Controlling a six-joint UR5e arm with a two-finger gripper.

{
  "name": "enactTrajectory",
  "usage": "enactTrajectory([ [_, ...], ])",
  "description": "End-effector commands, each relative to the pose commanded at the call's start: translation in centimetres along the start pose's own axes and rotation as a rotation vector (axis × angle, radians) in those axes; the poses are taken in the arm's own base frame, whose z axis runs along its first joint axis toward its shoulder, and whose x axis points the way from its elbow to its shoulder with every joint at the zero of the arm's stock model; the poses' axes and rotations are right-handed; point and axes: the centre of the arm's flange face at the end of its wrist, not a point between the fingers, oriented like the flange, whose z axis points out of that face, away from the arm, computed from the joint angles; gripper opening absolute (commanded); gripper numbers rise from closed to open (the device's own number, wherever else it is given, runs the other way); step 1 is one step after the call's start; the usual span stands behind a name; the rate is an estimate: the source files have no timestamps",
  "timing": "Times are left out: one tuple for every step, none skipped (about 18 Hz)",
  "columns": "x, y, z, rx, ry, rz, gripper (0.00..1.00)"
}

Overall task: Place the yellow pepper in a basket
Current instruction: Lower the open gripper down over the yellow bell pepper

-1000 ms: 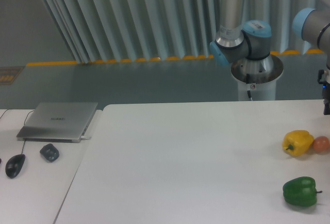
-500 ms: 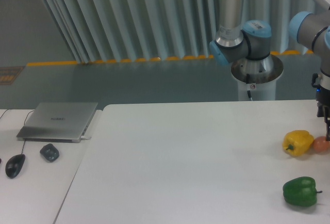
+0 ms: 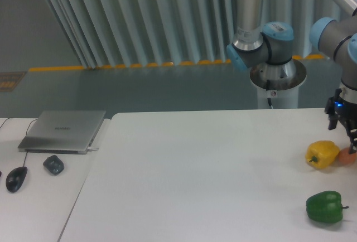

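The yellow pepper point(image 3: 322, 154) lies on the white table point(image 3: 212, 175) near its right edge. My gripper point(image 3: 342, 135) hangs just above and to the right of it, partly cut off by the frame edge. Its dark fingers point(image 3: 332, 120) stand apart with nothing between them, and neither touches the pepper. No basket is in view.
A small orange-pink ball point(image 3: 346, 158) touches the pepper's right side, partly behind a finger. A green pepper point(image 3: 324, 207) lies nearer the front edge. The arm's base point(image 3: 271, 74) stands behind the table. On the left desk sit a laptop point(image 3: 62, 130), a mouse point(image 3: 17, 178) and a small grey object point(image 3: 53, 164).
The gripper has come in from the right edge, moving left and down toward the yellow pepper. The peppers and the ball have not moved.
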Motion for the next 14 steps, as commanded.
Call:
enactTrajectory([
  [0.9, 0.1, 0.3, 0.001, 0.003, -0.028, 1.0],
  [1.1, 0.1, 0.5, 0.0, -0.004, -0.042, 1.0],
  [1.2, 0.2, 0.8, 0.001, -0.006, -0.053, 1.0],
  [1.4, 0.2, 0.9, 0.001, -0.005, -0.064, 1.0],
  [1.7, 0.3, 1.0, 0.0, -0.003, -0.075, 1.0],
  [2.1, 0.4, 1.4, 0.001, 0.004, -0.082, 1.0],
  [2.2, 0.4, 1.5, 0.001, 0.006, -0.085, 1.0],
  [2.3, 0.5, 1.6, 0.001, 0.007, -0.089, 1.0],
  [2.4, 0.5, 1.5, 0.001, 0.006, -0.087, 1.0],
  [2.5, 0.5, 1.6, 0.001, 0.007, -0.089, 1.0],
  [2.6, 0.6, 1.7, 0.001, 0.006, -0.09, 1.0],
  [2.6, 0.6, 1.8, 0.0, 0.0, -0.091, 1.0],
  [2.6, 0.6, 2.0, 0.001, -0.009, -0.091, 1.0],
  [2.7, 0.6, 2.4, 0.002, -0.014, -0.098, 1.0],
])
